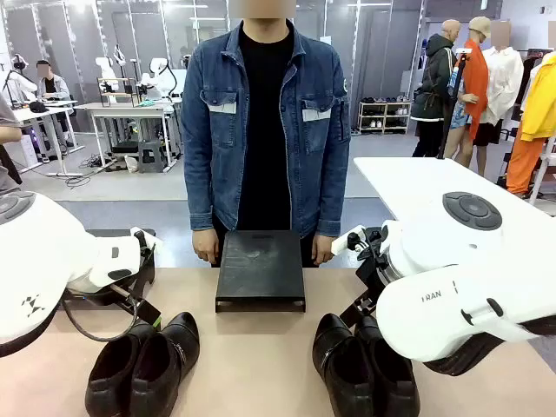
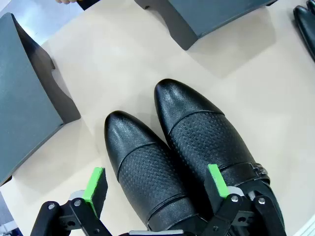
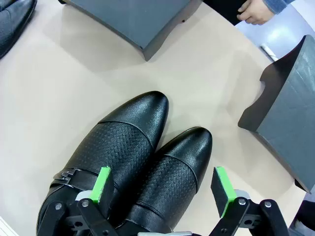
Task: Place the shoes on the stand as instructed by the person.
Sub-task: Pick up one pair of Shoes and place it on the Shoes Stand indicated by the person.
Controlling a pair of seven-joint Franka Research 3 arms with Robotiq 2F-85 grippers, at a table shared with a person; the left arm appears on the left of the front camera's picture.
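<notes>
**Shoes (image 1: 165, 356) paired on the desk (image 1: 258, 365)**

The stand (image 1: 261, 266) is placed at 12 o'clock, one pair (image 1: 139, 372) at 7, the other pair (image 1: 365, 369) at 5. The left pincer (image 2: 156, 183) and right pincer (image 3: 161, 187) are spread wide over them, nothing gripped.

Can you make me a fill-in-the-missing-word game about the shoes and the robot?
1. The shoes are all coloured ____.
2. The table holds ____ pairs of them.
3. The left gripper hangs over one pair with its jaws ____.
4. The person across the table wears a blue denim ____.
Missing words: black; two; open; jacket.
</notes>
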